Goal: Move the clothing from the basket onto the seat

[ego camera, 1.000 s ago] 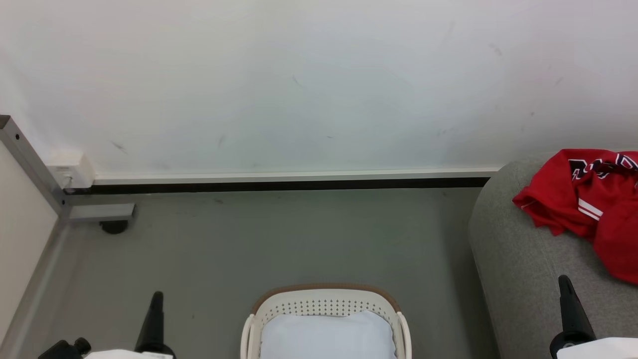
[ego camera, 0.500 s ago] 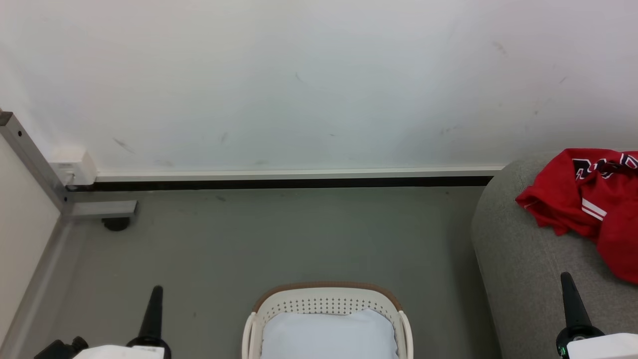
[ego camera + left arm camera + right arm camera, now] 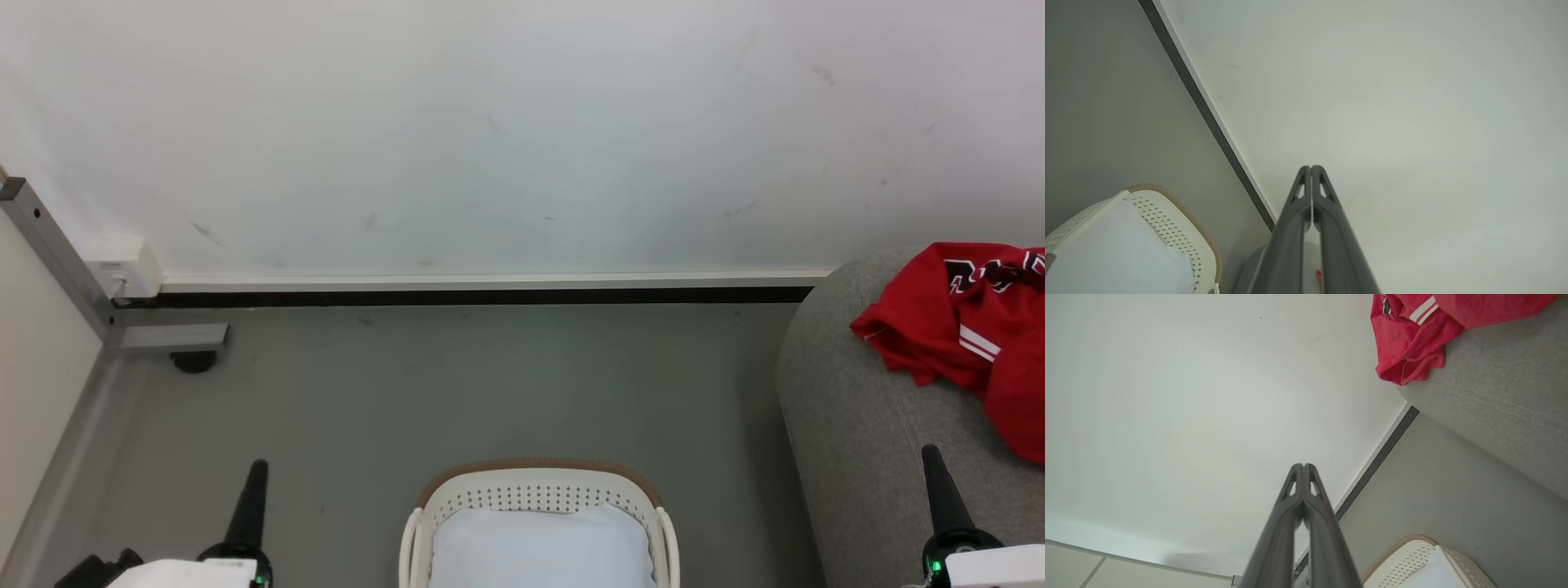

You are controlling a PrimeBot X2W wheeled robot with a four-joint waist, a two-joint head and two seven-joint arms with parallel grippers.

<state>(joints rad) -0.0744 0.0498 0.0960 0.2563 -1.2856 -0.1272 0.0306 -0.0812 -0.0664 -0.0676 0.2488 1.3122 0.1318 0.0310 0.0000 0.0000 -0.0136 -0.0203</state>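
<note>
Red clothing [image 3: 963, 327] with white stripes and black-and-white lettering lies crumpled on the grey sofa [image 3: 857, 425] at the far right, close to the sofa's rounded end. Left of the sofa, on the grey floor [image 3: 457, 384], a white basket [image 3: 531, 496] with a brown rim stands near the robot and holds a pale flat cushion [image 3: 539, 547]. The left tool [image 3: 258, 467], near on the left, and the right tool [image 3: 930, 452], near on the right over the sofa, each have both dark fingers pressed together, empty, pointing toward the white wall [image 3: 490, 122].
</note>
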